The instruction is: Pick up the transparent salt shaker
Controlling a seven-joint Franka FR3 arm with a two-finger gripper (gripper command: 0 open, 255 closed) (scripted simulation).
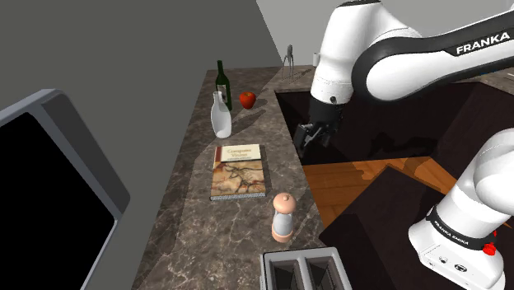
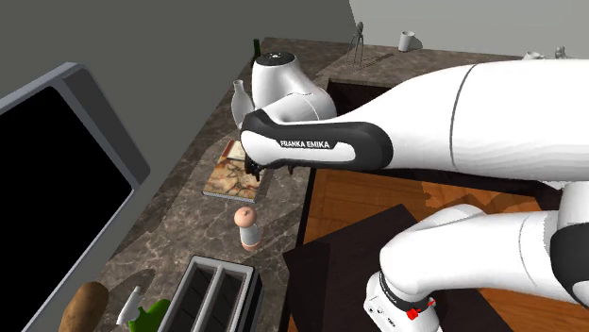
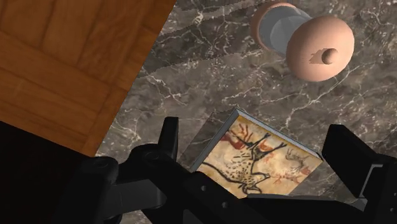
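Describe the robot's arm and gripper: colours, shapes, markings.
The arm has smooth, rounded white shells with dark bands at the joints. White lettering on one dark band reads FRANKA EMIKA. A small red part sits low on the arm near its base. The gripper is all black, with two blocky, flat-sided fingers.

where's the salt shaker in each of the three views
Shoulder view: the peach-capped, grey-waisted salt shaker stands low centre, just below the cave-painting book.
Second exterior view: left of centre, below the book.
Wrist view: on the veined counter beyond the book's corner.
Shared landmark: that book.
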